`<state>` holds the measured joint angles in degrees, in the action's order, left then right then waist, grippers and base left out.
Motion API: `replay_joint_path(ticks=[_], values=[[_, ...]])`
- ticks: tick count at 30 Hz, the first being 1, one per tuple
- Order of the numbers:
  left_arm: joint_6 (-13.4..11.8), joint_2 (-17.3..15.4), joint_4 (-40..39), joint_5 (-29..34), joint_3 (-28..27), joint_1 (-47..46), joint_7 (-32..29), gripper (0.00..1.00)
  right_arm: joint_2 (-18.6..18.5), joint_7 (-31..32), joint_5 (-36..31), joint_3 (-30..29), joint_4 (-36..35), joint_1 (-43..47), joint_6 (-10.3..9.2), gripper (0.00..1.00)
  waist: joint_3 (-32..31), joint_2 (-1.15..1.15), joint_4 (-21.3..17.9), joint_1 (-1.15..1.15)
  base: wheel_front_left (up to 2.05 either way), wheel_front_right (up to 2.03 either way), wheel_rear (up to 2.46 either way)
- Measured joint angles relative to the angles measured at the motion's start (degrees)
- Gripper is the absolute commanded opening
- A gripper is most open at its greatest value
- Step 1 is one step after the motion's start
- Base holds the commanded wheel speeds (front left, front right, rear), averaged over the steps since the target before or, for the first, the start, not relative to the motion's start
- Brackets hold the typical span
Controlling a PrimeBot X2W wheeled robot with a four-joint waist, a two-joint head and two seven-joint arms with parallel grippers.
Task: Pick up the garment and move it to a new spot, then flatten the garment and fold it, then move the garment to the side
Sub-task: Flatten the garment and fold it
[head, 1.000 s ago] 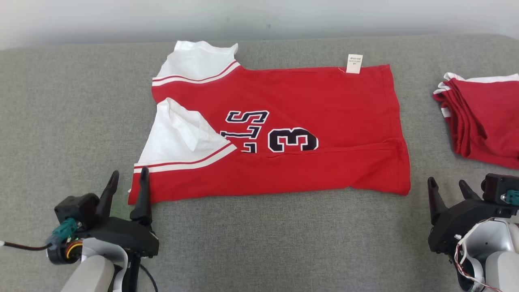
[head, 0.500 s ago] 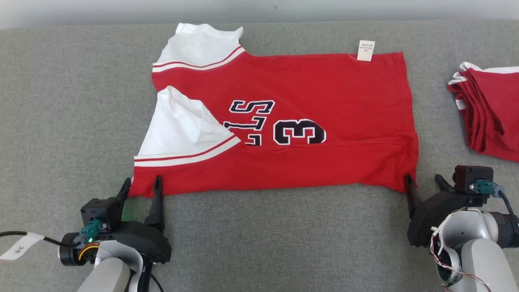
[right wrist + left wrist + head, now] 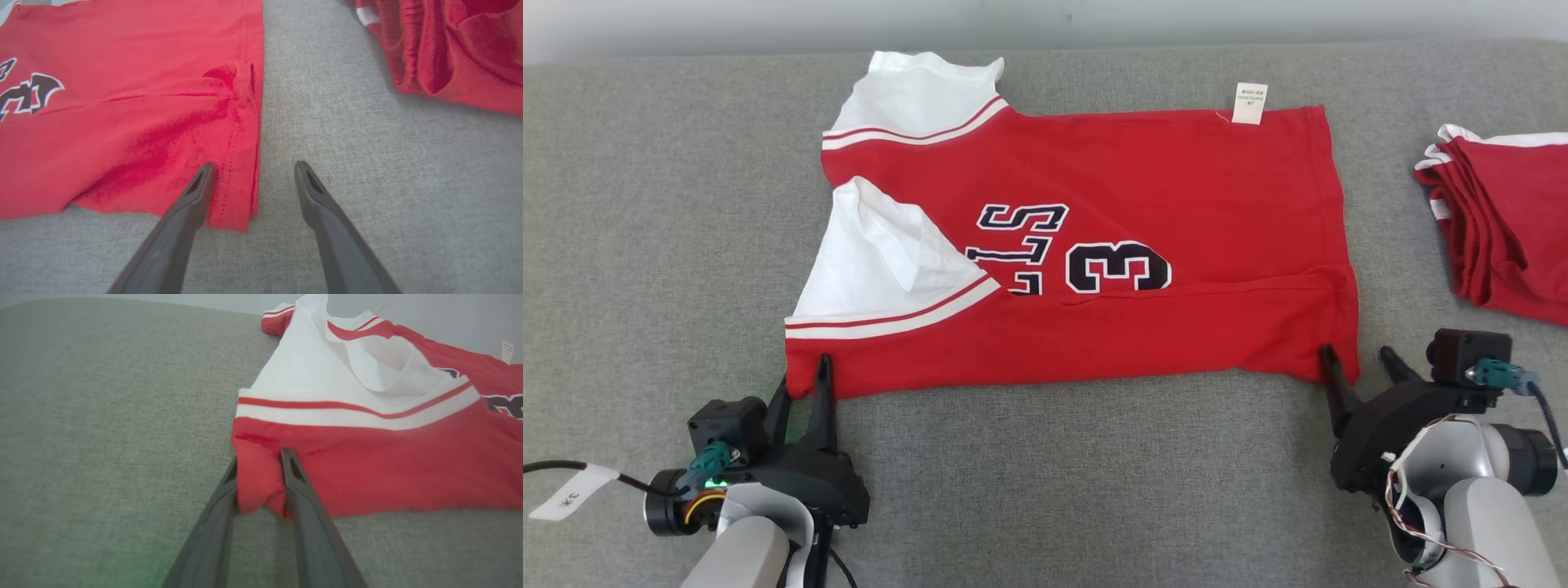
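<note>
My left gripper is pinching the shirt, lying mid-frame, at its lower-left corner. My right gripper is straddling the lower-right hem, wide open, so closing off-target risks a lopsided lift.

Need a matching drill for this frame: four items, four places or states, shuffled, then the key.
1. left gripper
2. right gripper
3. white label
4. folded red pile

A. open, astride the near right hem of the garment
B. at the garment's far edge
C. closed on the garment's near left corner
D. on the grey surface, right of the garment and apart from it

Pairs: 1-C, 2-A, 3-B, 4-D
</note>
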<state>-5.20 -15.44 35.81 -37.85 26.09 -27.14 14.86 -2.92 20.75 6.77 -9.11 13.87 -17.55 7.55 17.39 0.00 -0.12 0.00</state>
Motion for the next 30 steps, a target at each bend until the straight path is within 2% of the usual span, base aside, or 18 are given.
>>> replay_joint_path(ticks=[5, 10, 11, 12, 13, 14, 15, 16, 22, 30], values=[[0.6, 0.1, 0.8, 0.0, 0.2, -0.9, 0.0, 0.35, 0.0, 1.2, -1.9, -0.2, 2.3, -0.7, 0.0, 1.0, 0.5, 0.0, 0.2, 0.0, 0.0, 0.0, 0.0], [0.6, 0.4, 1.3, 0.0, 0.3, -1.4, 0.2, 0.37, -0.2, 1.1, -1.2, 1.2, 4.4, -2.1, -0.08, 1.0, 0.9, 0.0, 0.5, -0.01, 0.0, 0.0, 0.0], [0.7, 0.5, 1.5, 0.0, 0.3, -1.6, 0.2, 0.33, -0.4, 1.4, -1.2, 1.7, 4.9, -2.4, -0.21, 1.0, 1.0, 0.0, 0.7, 0.0, 0.0, 0.0, 0.0], [0.7, 0.6, 1.6, 0.0, 0.3, -1.8, 0.2, 0.25, -0.5, 1.8, -1.0, 2.2, 5.2, -2.6, -0.26, 1.0, 1.1, -0.01, 0.8, -0.01, 0.0, 0.0, 0.0], [0.7, 0.6, 1.8, 0.0, 0.3, -2.0, 0.2, 0.1, -0.6, 2.3, -0.6, 2.5, 5.4, -2.7, -0.35, 0.55, 1.3, 0.0, 0.9, -0.01, 0.0, 0.0, 0.0], [0.7, 0.7, 1.9, -0.1, 0.3, -2.3, 0.2, 0.0, -0.7, 2.8, -0.5, 2.8, 5.5, -2.8, -0.36, 0.4, 1.4, -0.01, 1.0, -0.01, 0.0, 0.0, 0.0], [1.0, 0.8, 1.9, -0.2, 0.3, -2.4, 0.2, 0.0, -0.8, 3.3, -0.5, 3.0, 5.5, -2.9, -0.37, 0.11, 1.4, 0.0, 1.0, -0.01, 0.0, 0.0, 0.0], [1.2, 0.8, 1.9, -0.3, 0.3, -2.4, 0.2, 0.0, -0.9, 3.7, -0.5, 3.2, 5.4, -3.0, -0.42, 0.0, 1.5, -0.01, 1.1, -0.01, 0.0, 0.0, 0.0], [2.5, 1.2, 1.8, -0.6, 0.1, -2.2, 0.2, 0.0, -0.3, 4.7, 0.2, 3.7, 3.7, -2.0, -0.21, 0.0, 0.5, 0.01, 1.1, 0.01, 0.0, 0.0, 0.0], [1.2, 1.0, -6.2, -0.2, -3.5, 5.2, 0.2, 0.0, 0.1, 5.0, 4.1, 0.8, -0.6, 3.5, -0.16, 0.0, -3.4, 0.01, 0.6, 0.01, 0.0, 0.0, 0.0]])
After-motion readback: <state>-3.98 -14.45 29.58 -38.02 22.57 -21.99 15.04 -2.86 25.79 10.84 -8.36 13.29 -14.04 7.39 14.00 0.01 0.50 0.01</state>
